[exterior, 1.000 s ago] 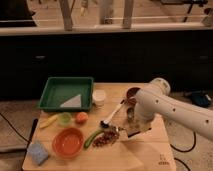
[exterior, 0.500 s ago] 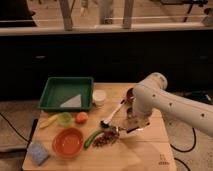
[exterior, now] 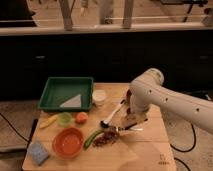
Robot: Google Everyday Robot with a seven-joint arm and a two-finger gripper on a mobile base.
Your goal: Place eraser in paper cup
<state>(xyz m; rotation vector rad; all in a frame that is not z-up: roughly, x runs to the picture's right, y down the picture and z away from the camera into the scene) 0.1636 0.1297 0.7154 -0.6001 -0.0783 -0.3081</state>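
Your gripper (exterior: 131, 120) hangs low over the right half of the table (exterior: 150, 155), its jaws closed on the tan eraser (exterior: 128, 122). The paper cup (exterior: 99, 97) stands apart to its far left, just right of the green tray (exterior: 50, 95).

Robot test lab, cluttered wooden table (exterior: 150, 152)

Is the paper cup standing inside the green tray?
No, the paper cup stands outside the green tray; the claw is low beside the spoon.
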